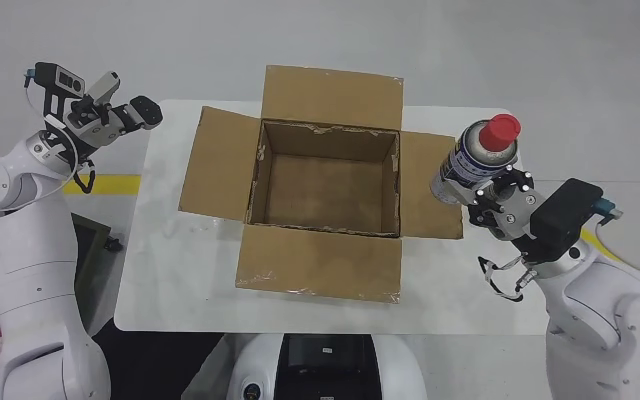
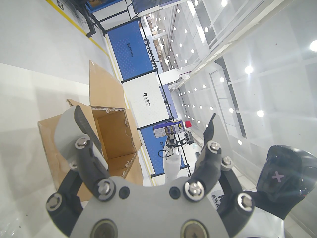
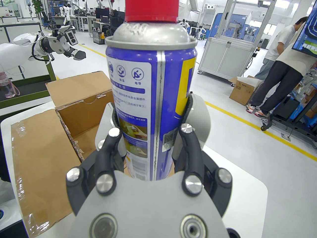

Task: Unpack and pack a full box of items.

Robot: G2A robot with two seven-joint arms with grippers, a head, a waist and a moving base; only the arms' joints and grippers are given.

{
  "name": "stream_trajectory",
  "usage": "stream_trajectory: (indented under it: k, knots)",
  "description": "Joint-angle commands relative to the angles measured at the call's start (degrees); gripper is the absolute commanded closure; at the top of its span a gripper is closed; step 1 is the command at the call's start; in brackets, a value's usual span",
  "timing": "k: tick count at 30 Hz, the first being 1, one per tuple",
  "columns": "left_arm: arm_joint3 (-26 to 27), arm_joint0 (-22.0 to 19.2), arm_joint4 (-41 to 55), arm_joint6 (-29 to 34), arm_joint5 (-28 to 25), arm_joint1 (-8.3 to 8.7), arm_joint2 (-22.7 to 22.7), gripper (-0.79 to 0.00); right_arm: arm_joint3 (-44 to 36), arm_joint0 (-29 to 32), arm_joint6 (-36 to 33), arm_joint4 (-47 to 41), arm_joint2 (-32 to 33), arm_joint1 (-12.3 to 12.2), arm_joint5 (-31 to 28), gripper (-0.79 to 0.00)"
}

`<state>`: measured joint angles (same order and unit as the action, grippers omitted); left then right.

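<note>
Boxes on the table: one cardboard box (image 1: 325,190), brown, open at the top.
Flaps: four flaps (image 1: 333,95) on that box, all folded outward, one to each side.
Cans: one spray can (image 1: 470,160), blue and yellow label, upright just beside the box's right-hand flap.
Caps: one red cap (image 1: 501,130), seated on top of the can.
Grippers: two, counted as the right gripper (image 1: 487,193) clamped around the can and the left gripper (image 1: 128,100) with fingers spread wide, near the table's far left corner.
Fingers: two on each gripper, four in all.
Tables: one white table (image 1: 180,290) with rounded corners.
Boxes on the floor behind: one small carton (image 3: 244,89), top open.
</note>
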<state>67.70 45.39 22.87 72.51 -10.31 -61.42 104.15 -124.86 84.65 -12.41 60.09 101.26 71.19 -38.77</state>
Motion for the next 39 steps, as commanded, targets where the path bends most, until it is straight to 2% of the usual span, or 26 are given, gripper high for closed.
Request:
stream_trajectory:
  k: [1, 13, 19, 28, 39]
  knots:
    - [0.00, 0.00, 0.00, 0.00, 0.00, 0.00, 0.00, -0.785, 0.00, 0.00, 0.00, 0.00, 0.00, 0.00, 0.00, 0.000]
    - [0.00, 0.00, 0.00, 0.00, 0.00, 0.00, 0.00, -0.785, -0.05, 0.02, 0.10, -0.02, 0.03, 0.00, 0.19, 0.000]
    - [0.00, 0.00, 0.00, 0.00, 0.00, 0.00, 0.00, -0.785, 0.00, 4.16, 3.52, -0.99, 3.88, -0.32, -0.66, 0.000]
    - [0.00, 0.00, 0.00, 0.00, 0.00, 0.00, 0.00, -0.785, 1.85, 15.43, 16.30, 1.63, 10.86, -0.23, -4.15, 0.000]
    - [0.00, 0.00, 0.00, 0.00, 0.00, 0.00, 0.00, -0.785, 10.38, 22.65, 36.51, 9.69, 9.59, 0.71, -0.34, 0.000]
